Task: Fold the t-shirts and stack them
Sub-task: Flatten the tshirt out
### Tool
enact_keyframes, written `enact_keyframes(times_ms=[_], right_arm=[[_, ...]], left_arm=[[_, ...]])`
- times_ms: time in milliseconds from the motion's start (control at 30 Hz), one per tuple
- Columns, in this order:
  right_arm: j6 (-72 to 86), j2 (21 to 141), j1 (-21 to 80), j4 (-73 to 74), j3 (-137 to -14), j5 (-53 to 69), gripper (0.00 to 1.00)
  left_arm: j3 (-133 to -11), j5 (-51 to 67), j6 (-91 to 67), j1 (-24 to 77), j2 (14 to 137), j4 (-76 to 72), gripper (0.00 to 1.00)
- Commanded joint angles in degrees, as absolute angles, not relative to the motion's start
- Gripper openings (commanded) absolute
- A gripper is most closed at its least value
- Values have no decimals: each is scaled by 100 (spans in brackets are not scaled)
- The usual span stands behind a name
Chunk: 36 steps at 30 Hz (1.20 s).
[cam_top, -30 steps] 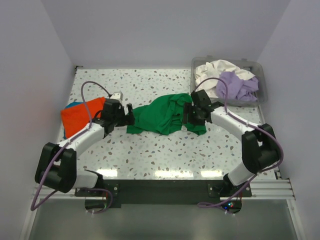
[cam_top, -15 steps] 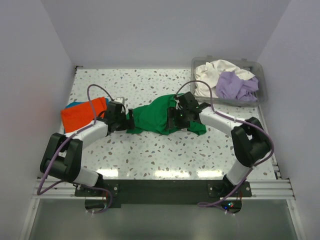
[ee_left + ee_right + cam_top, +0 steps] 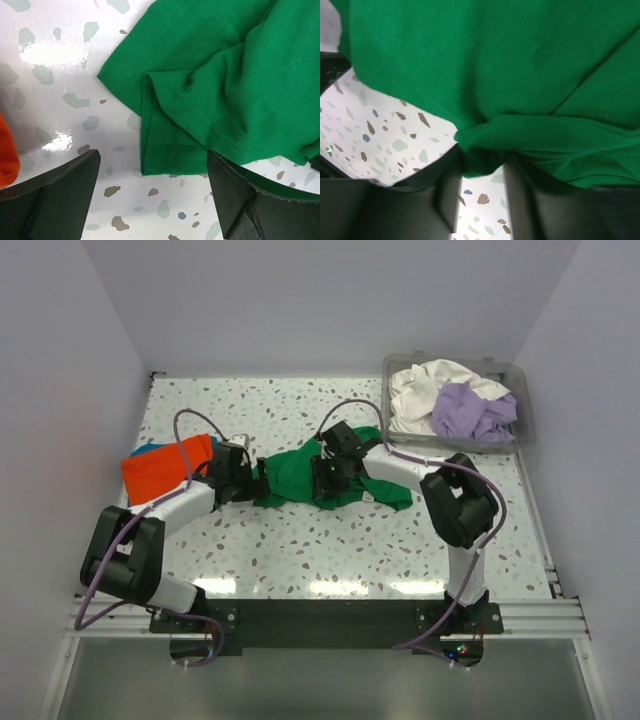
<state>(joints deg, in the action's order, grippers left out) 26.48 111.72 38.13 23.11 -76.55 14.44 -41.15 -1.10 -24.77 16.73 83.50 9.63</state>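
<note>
The bright green t-shirt [image 3: 345, 478] lies crumpled at the table's centre. My left gripper [image 3: 256, 481] is open at the shirt's left end. In the left wrist view the hemmed corner of the green t-shirt [image 3: 210, 75] lies on the table just ahead of the open gripper [image 3: 155, 200], not between the fingers. My right gripper [image 3: 325, 472] is over the shirt's middle. In the right wrist view it [image 3: 482, 172] is closing on a bunched fold of the green t-shirt [image 3: 490, 65], which hangs over the fingers.
An orange t-shirt [image 3: 160, 472] lies folded at the left on a blue one [image 3: 143, 451]; its edge shows in the left wrist view [image 3: 7, 150]. A clear plastic bin [image 3: 521, 430] at the back right holds a white t-shirt [image 3: 430, 383] and a lavender one [image 3: 472, 410].
My right gripper has moved left across the green t-shirt. My left gripper has lowered slightly at the shirt's left end.
</note>
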Motion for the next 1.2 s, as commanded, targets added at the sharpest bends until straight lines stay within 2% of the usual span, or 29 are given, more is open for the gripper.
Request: enact_keyframes(times_ms=[0, 33, 67, 100, 400, 733, 867, 900, 933, 967, 1033, 1067, 1100, 1167], right_arm=[[2470, 11364, 3814, 2767, -8164, 1292, 36], [2461, 11408, 3806, 2856, -8365, 1335, 13], [2452, 11408, 3814, 2943, -8463, 1353, 4], [2452, 11365, 3814, 3118, -8560, 1362, 0], [2216, 10223, 3806, 4253, -9799, 1827, 0], [1819, 10169, 4122, 5115, -11337, 3170, 0], [1539, 10318, 4437, 5395, -11075, 3428, 0], [1321, 10318, 4491, 5466, -10926, 3349, 3], [1214, 10266, 4535, 5545, -10559, 3088, 21], [1082, 10240, 4605, 5755, -10408, 2998, 32], [879, 10108, 4588, 5845, -9926, 2735, 47], [914, 9933, 4570, 5679, -9749, 2237, 58], [1010, 9853, 4536, 5591, -9590, 2015, 64], [1194, 9800, 4265, 5363, -9265, 1584, 67]], left_arm=[[-4359, 210, -2601, 1626, 8340, 607, 92], [-4420, 263, -2602, 1626, 8376, 589, 92], [-4464, 272, -2610, 1626, 8463, 598, 92], [-4508, 272, -2593, 1626, 8481, 598, 92], [-5203, 342, -2768, 1608, 8166, 923, 93], [-5817, 352, -2945, 1372, 7831, 1300, 93], [-5968, 53, -2655, 1152, 7647, 1538, 93], [-5976, 27, -2593, 1064, 7620, 1616, 93], [-5985, 18, -2541, 1037, 7585, 1652, 93], [-5985, -139, -2427, 1020, 7585, 1696, 93], [-5977, -202, -2338, 1020, 7585, 1801, 93], [-5968, -211, -2277, 1020, 7585, 1828, 93], [-5950, -107, -2250, 1028, 7585, 1837, 93], [-5845, -26, -2232, 1037, 7541, 1811, 93]])
